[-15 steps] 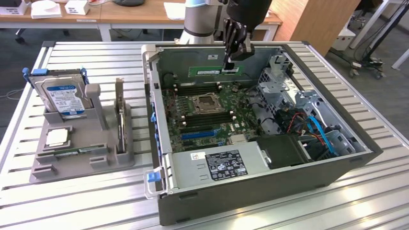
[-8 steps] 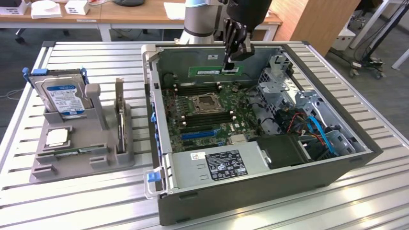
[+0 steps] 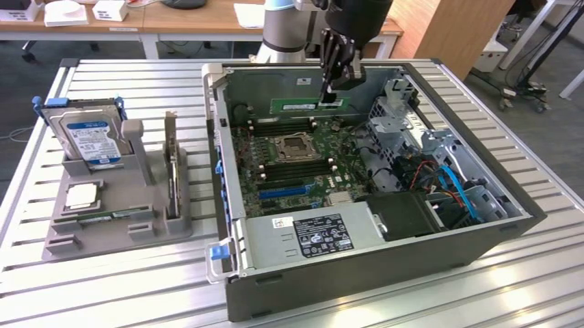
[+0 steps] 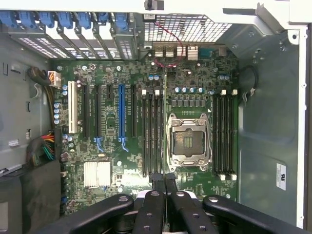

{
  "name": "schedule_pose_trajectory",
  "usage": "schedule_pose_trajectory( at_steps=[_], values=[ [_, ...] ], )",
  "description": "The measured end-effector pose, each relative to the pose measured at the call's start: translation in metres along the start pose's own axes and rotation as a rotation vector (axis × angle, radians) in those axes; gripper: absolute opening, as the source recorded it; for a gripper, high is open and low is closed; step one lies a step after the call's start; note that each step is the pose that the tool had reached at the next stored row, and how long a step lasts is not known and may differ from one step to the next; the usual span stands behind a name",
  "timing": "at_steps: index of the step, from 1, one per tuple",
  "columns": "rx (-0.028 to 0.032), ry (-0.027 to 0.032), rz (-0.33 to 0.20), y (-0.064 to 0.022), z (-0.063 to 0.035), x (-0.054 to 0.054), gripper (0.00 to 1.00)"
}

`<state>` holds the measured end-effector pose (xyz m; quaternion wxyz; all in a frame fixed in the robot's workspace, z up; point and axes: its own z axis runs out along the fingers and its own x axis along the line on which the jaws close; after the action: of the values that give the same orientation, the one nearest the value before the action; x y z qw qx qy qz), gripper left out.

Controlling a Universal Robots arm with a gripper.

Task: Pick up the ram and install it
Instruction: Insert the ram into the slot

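Note:
The ram (image 3: 306, 104) is a long green stick. It hangs level inside the open computer case (image 3: 511, 205), above the far end of the motherboard (image 3: 292, 160). My gripper (image 3: 329, 92) comes down from above and is shut on the stick right of its middle in the exterior view. In the wrist view the ram (image 4: 164, 122) shows edge-on as a thin line running out from my gripper (image 4: 164, 179). There it hangs over the black memory slots (image 4: 152, 131) beside the CPU socket (image 4: 188, 141).
A grey holder (image 3: 114, 222) stands on the slatted table at the exterior view's left. It carries a silver hard drive (image 3: 91, 140) and an upright dark expansion card (image 3: 171, 160). Inside the case are a power supply (image 3: 310, 236), a drive cage (image 3: 401, 119) and blue cables (image 3: 456, 188).

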<state>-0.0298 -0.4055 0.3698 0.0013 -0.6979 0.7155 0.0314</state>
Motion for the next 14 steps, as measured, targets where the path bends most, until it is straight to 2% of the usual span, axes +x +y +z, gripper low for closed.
schedule_pose_trajectory(
  at_steps=[6,14],
  values=[
    [-0.0001,0.0001,0.0,0.0,0.0003,0.0001,0.11],
    [-0.0001,-0.0014,0.0,-0.0003,0.0073,0.0005,0.11]
  ],
)
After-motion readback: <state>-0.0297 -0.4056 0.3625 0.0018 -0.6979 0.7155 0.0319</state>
